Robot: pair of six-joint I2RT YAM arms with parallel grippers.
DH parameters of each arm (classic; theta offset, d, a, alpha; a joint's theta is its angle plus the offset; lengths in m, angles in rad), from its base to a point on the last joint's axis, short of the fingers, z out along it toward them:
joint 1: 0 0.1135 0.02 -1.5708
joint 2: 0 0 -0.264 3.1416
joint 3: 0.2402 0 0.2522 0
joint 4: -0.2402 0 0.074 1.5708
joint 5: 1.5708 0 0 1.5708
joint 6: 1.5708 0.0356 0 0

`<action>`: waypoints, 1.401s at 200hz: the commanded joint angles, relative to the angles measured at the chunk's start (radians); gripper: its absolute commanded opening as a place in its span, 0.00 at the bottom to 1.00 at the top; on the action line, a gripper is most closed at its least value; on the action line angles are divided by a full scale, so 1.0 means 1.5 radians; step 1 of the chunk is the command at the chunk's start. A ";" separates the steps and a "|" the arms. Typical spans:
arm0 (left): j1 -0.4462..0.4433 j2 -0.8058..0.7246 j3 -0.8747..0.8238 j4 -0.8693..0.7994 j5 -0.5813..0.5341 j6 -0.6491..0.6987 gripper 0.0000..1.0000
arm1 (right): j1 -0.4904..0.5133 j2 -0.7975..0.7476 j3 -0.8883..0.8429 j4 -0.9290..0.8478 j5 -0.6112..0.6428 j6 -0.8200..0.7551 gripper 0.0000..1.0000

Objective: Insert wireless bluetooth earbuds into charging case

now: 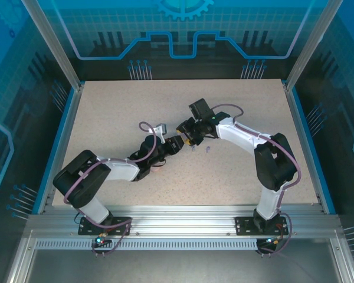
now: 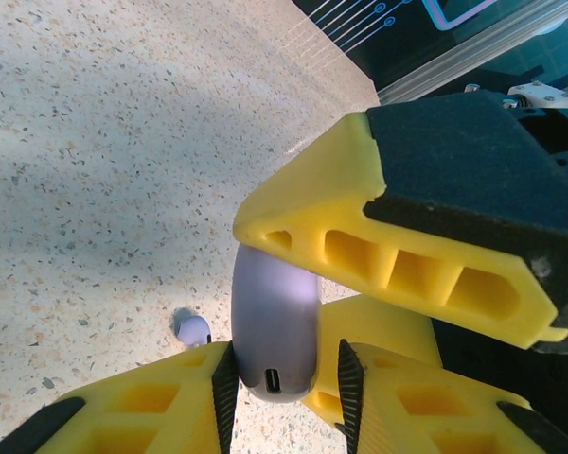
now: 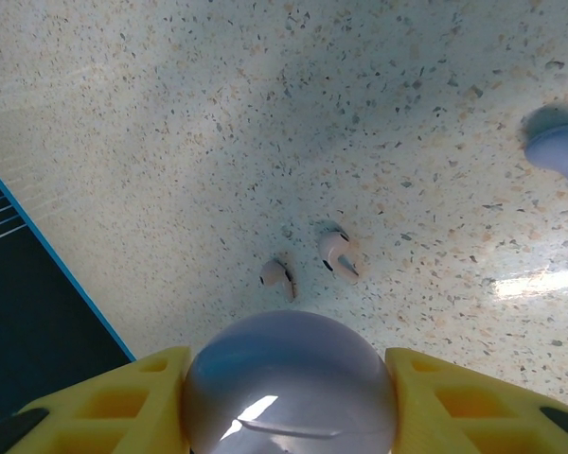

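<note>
My left claw (image 2: 284, 380) is closing on the purple case (image 2: 275, 303) by its port end. My right claw (image 3: 289, 397) pinches its dome, likely to hand it over. Pale earbuds (image 3: 339, 253) and a purple earbud (image 3: 559, 147) lie on the surface (image 3: 170, 113).

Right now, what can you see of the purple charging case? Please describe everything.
The purple case is a smooth, glossy lavender shell, plastic by its look, rounded like a pebble, with a small charging port on its edge; it looks shut. The right gripper clamps its domed sides. The left gripper flanks the port end: one pad touches, the other shows a slight gap.
</note>
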 commanded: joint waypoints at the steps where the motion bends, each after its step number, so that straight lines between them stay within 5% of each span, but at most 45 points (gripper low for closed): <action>1: -0.005 0.011 0.028 0.026 -0.011 0.010 0.36 | 0.012 -0.019 -0.008 0.007 -0.014 0.011 0.48; 41: -0.005 0.016 0.033 0.025 -0.010 0.007 0.35 | 0.012 -0.021 -0.009 0.009 -0.014 0.011 0.48; 122: -0.006 0.017 0.035 0.020 -0.007 0.009 0.11 | 0.014 -0.028 -0.014 0.016 -0.020 0.013 0.50; 148: -0.006 0.017 0.038 0.015 0.003 0.012 0.00 | 0.012 -0.042 -0.018 0.017 -0.021 0.013 0.62; 181: -0.006 0.002 0.041 -0.001 0.031 0.015 0.00 | -0.023 -0.075 -0.018 0.016 -0.018 -0.007 0.75; 250: 0.023 -0.104 0.061 -0.157 0.205 0.124 0.00 | -0.134 -0.222 -0.112 -0.050 0.015 -0.260 0.80; 280: 0.054 -0.126 0.071 -0.197 0.297 0.147 0.00 | -0.155 -0.312 -0.239 0.043 0.013 -0.390 0.80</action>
